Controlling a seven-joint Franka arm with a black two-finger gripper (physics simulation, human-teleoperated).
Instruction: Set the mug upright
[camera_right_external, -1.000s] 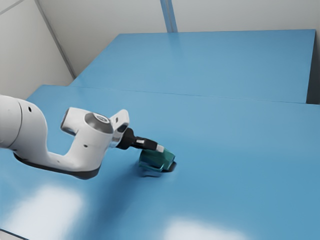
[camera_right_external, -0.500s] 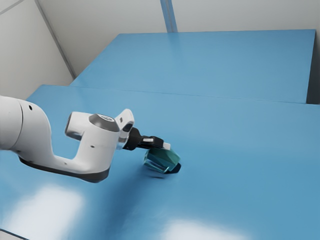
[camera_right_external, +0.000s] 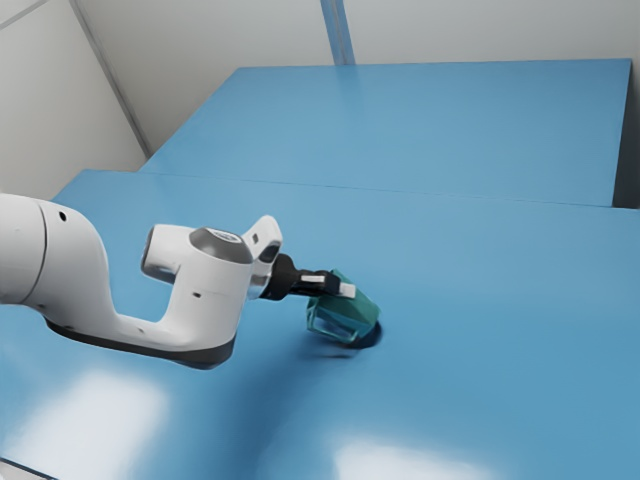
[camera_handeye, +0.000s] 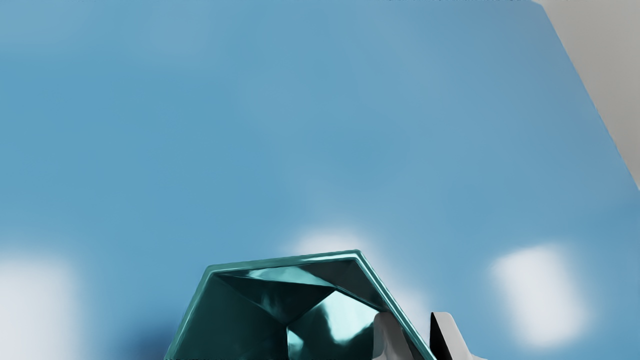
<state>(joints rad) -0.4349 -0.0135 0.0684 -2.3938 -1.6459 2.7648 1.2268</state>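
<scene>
My gripper (camera_right_external: 347, 290) is at the upper side of the teal, faceted mug (camera_right_external: 355, 312) in the exterior view, shut on its wall. The mug leans, its lower end toward the exterior view's right, with an angular handle (camera_right_external: 322, 325) on the side toward the exterior view's left. In the wrist view the gripper (camera_handeye: 414, 332) has one fingertip inside the mug (camera_handeye: 250, 310) and the other outside, the rim running between them. The mug's open mouth and faceted inside face the camera. Whether its lower edge touches the table cannot be told.
A wide blue table (camera_right_external: 480, 300) lies around the mug, with a second blue surface (camera_right_external: 420, 130) behind it and pale walls beyond. Bright reflections show on the tabletop. A table edge runs past a grey area in the wrist view.
The hand has moved toward the exterior view's right, and the mug has travelled with it. The mug has tipped, its end toward the exterior view's right now pointing lower.
</scene>
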